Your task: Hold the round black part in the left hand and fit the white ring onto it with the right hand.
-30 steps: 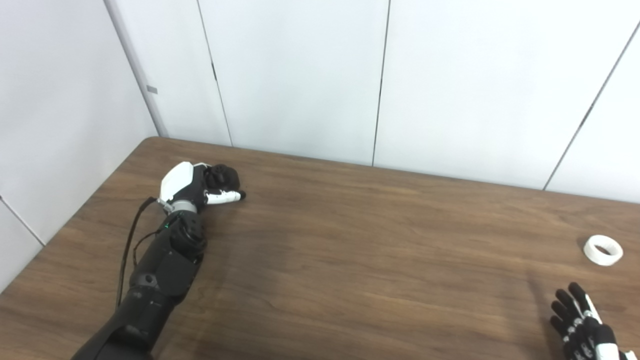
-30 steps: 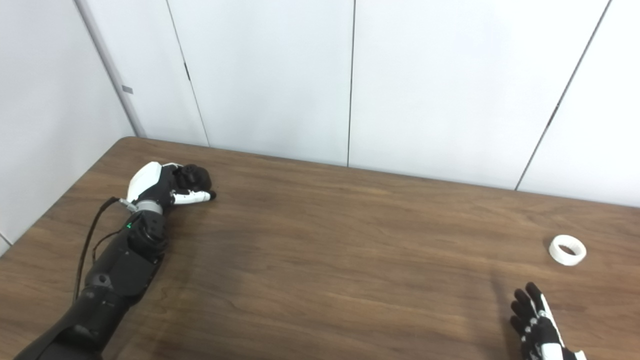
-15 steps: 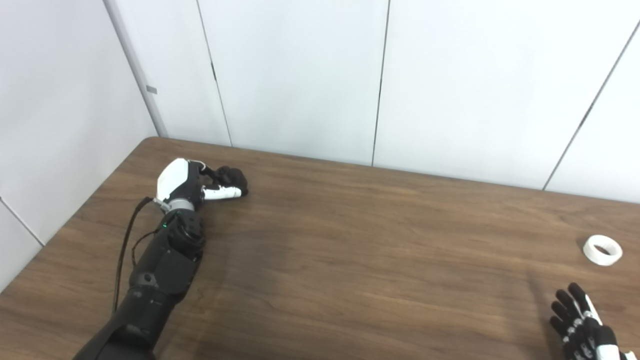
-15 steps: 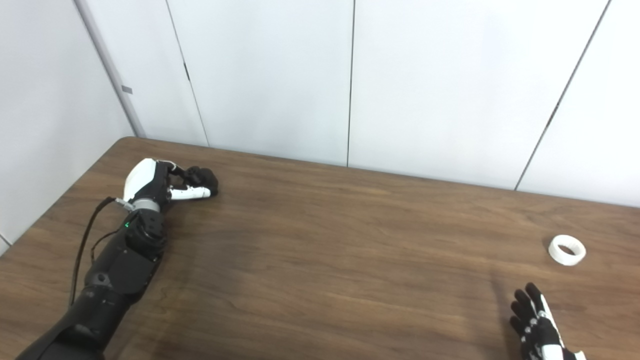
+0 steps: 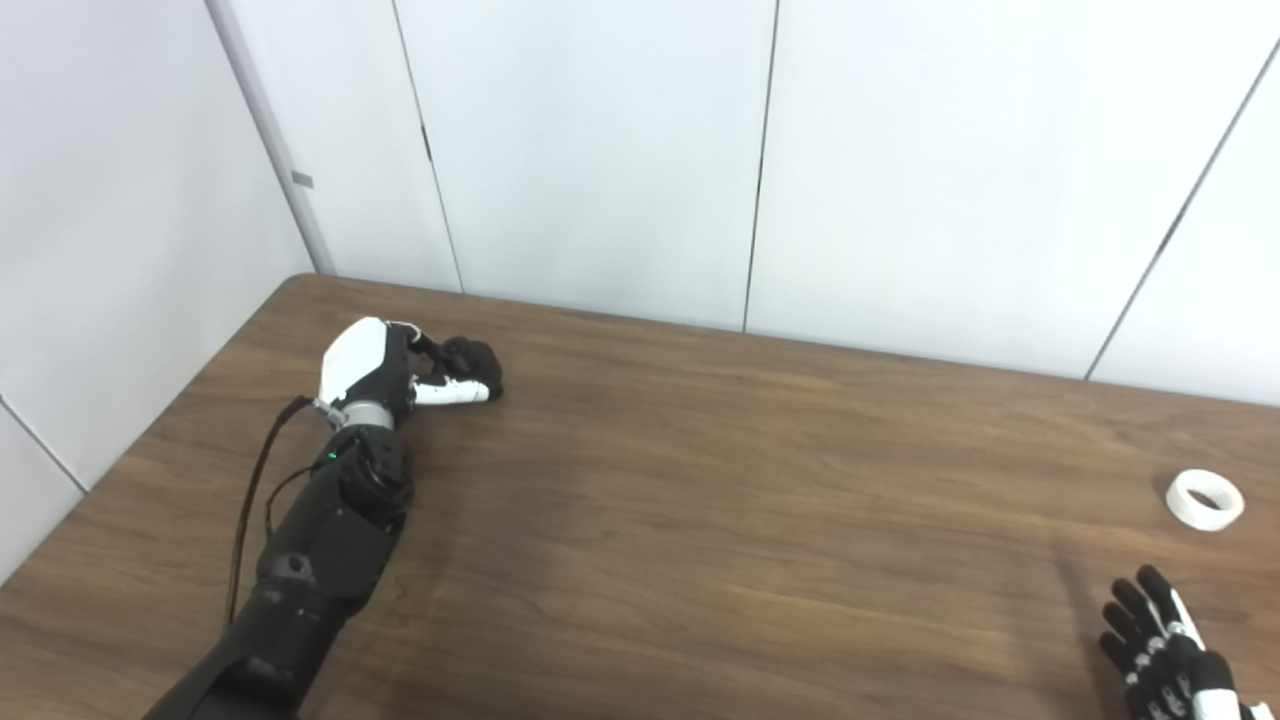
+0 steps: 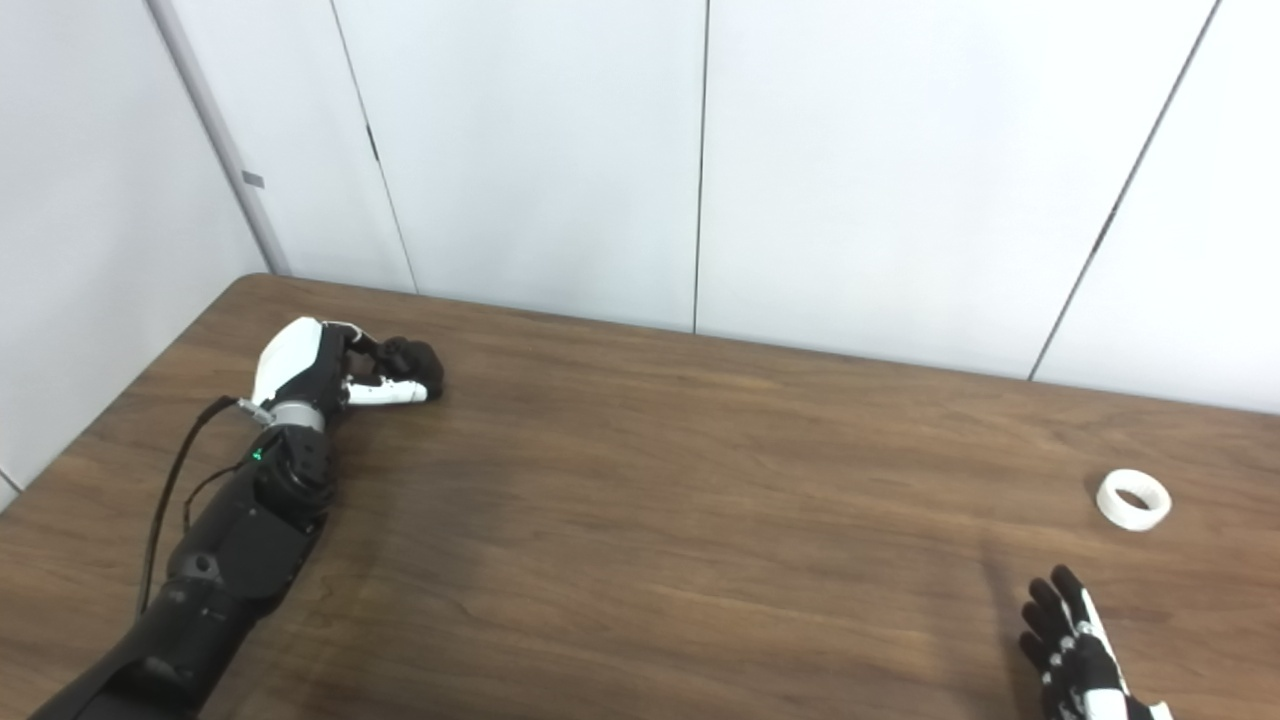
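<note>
A: What fills most of the frame?

B: A brown wooden table, running from the lower left across to the right edge, with white wall panels filling the upper half.

A: And the arms?

B: The left arm enters at the bottom left and reaches up toward the table's far left corner. The left hand sits in the upper left of the frame, low over the wood, fingers curled around the round black part. It grips that part, with the white thumb lying under it.

A: The other hand?

B: The right hand shows only partly at the bottom right corner. Its black fingers are spread apart and point up the frame, grasping nothing.

A: Where is the ring?

B: The white ring lies flat on the table at the right edge, a little above the right hand and clear of its fingertips. It is well apart from the black part, on the opposite side of the table.
</note>
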Robot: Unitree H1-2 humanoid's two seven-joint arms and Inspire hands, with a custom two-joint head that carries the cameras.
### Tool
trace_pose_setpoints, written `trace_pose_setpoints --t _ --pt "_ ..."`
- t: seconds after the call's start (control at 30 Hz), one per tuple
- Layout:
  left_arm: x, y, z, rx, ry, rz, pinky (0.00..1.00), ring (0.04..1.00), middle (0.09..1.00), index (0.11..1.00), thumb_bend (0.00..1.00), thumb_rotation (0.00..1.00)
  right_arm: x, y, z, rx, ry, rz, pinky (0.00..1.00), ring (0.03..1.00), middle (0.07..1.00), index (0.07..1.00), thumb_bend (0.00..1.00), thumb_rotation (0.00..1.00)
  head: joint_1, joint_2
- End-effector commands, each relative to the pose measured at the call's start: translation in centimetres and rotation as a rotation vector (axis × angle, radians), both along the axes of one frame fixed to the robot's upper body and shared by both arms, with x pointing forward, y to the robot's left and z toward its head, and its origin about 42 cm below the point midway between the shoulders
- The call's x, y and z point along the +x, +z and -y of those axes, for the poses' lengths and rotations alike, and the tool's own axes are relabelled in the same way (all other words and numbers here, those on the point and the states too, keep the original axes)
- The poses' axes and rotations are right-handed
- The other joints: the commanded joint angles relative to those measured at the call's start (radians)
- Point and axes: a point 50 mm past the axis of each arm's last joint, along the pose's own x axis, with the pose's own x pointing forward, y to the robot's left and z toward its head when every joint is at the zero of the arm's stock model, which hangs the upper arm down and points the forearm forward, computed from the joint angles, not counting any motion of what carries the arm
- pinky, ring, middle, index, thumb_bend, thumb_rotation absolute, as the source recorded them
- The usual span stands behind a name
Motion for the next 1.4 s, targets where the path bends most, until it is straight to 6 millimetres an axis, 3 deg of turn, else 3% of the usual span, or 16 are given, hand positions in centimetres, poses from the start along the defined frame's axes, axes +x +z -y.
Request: trace_pose_setpoints --t 0.0,0.27,0.6,0.87,1.03,1.37 --pt "0.6 3.2 -0.2 0.064 -0.029 0.111 0.79 0.823 0.74 0.485 0.52 0.04 -0.3 -0.1 0.2 -0.013 -0.004 -0.003 0.97 0.961 0.964 0.976 0.62 1.0 -0.006 0.002" --pt "-1.0 4.4 2.6 0.075 -0.12 0.172 0.71 0.82 0.748 0.485 0.52 0.04 -0.3 0.0 -0.4 -0.015 -0.004 0.001 0.96 0.971 0.968 0.969 0.66 1.0 -0.021 0.005" --pt "-4.0 6.6 8.4 0.069 -0.281 0.203 0.76 0.853 0.758 0.486 0.52 0.04 -0.3 0.1 -0.9 -0.024 -0.006 0.003 0.95 0.957 0.959 0.964 0.69 1.0 -0.052 0.019" --pt "-7.2 7.1 12.4 0.033 -0.431 0.192 0.77 0.849 0.759 0.485 0.52 0.04 -0.3 0.6 -1.9 -0.013 -0.006 0.012 0.96 0.957 0.956 0.96 0.67 0.99 -0.092 0.034" --pt "-9.2 6.7 14.8 0.038 -0.506 0.162 0.77 0.84 0.753 0.485 0.52 0.04 -0.1 1.1 -2.6 -0.008 -0.012 0.015 0.95 0.952 0.955 0.957 0.68 0.98 -0.124 0.045" --pt "-12.9 3.8 19.3 0.057 -0.644 0.152 0.78 0.833 0.745 0.484 0.52 0.05 0.2 2.3 -4.1 0.001 -0.008 0.029 0.96 0.954 0.964 0.974 0.64 1.0 -0.178 0.068"
